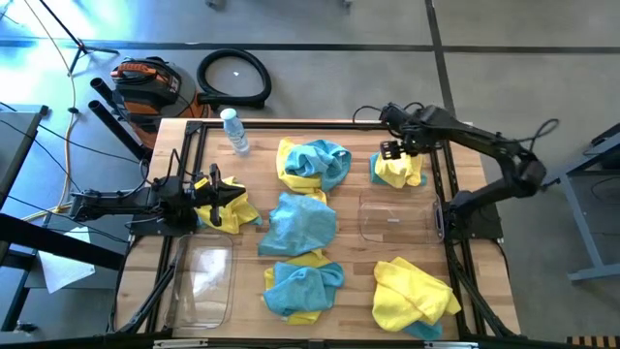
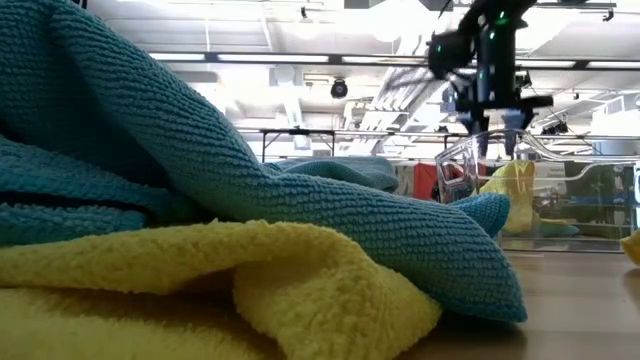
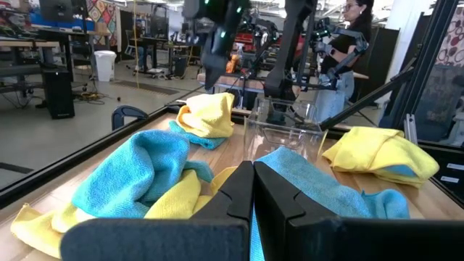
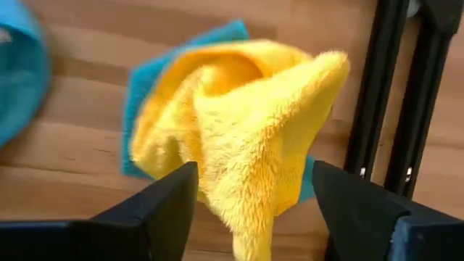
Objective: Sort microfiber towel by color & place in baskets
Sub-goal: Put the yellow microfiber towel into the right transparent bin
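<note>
Even, bright light falls from overhead fluorescent strips seen in the low view, with a pale glare patch on the grey floor beyond the wooden tabletop (image 1: pixel 349 233). The teal and yellow fuzzy microfiber cloths (image 2: pixel 200 250) fill the low view's foreground, soft-focused. The right wrist view is slightly blurred, its crumpled yellow cloth (image 4: pixel 239 138) softly shadowed.

This is a robotics lab or workshop hall. The wooden table (image 1: pixel 349 281) sits in a black metal frame (image 1: pixel 455 242) on a grey concrete floor (image 1: pixel 320 24), with a coiled black hose (image 1: pixel 233 77) beyond its far edge. Behind it stretch workbenches (image 3: pixel 36 51), more robot rigs, a high ceiling with strip lights (image 2: pixel 300 58), and a standing person (image 3: pixel 348 43).
</note>
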Controlling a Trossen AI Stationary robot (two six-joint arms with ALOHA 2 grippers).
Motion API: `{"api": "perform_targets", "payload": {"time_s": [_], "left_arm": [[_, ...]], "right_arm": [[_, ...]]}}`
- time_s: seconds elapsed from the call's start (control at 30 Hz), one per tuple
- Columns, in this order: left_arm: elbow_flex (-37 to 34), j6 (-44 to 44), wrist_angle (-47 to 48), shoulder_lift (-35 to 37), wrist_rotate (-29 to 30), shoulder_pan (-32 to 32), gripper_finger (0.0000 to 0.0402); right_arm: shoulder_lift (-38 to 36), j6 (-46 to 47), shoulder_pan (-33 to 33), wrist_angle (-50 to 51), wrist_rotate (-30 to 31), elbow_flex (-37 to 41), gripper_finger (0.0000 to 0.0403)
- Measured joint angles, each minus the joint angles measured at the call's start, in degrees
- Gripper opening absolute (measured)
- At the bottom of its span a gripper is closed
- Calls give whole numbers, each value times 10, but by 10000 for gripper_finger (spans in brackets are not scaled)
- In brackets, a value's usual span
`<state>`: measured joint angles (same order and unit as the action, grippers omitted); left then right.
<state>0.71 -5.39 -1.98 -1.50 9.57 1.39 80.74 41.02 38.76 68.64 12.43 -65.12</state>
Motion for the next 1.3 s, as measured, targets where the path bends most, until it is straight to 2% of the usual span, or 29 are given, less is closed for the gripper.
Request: {"api": "perform_targets", "payload": {"time_s": [0.13, 0.27, 0.43, 0.57, 0.73, 0.8, 0.93, 1.03, 1.13, 1.3], "left_arm": [[0, 0, 0, 0, 0, 0, 0], [0, 0, 0, 0, 0, 0, 0], [0, 0, 0, 0, 0, 0, 0], [0, 0, 0, 0, 0, 0, 0], [0, 0, 0, 0, 0, 0, 0], [0, 0, 0, 0, 0, 0, 0], [0, 0, 0, 0, 0, 0, 0], [0, 0, 0, 0, 0, 0, 0], [0, 0, 0, 0, 0, 0, 0], [0, 0, 0, 0, 0, 0, 0]], "right_arm": [[19, -13, 27, -62, -46, 66, 278], [18, -20, 43, -134, -50, 125, 276], [17, -38, 48, -181, -49, 151, 257], [17, -40, 48, -181, -47, 151, 187], [17, -38, 48, -175, -51, 149, 45], [15, -35, 47, -164, -52, 140, 13], [3, -17, 42, -118, -52, 110, 29], [-17, 0, 31, -64, -47, 69, 22], [-45, 26, 9, 6, -25, 15, 5], [-95, 82, -45, 95, -5, -91, 10]]}}
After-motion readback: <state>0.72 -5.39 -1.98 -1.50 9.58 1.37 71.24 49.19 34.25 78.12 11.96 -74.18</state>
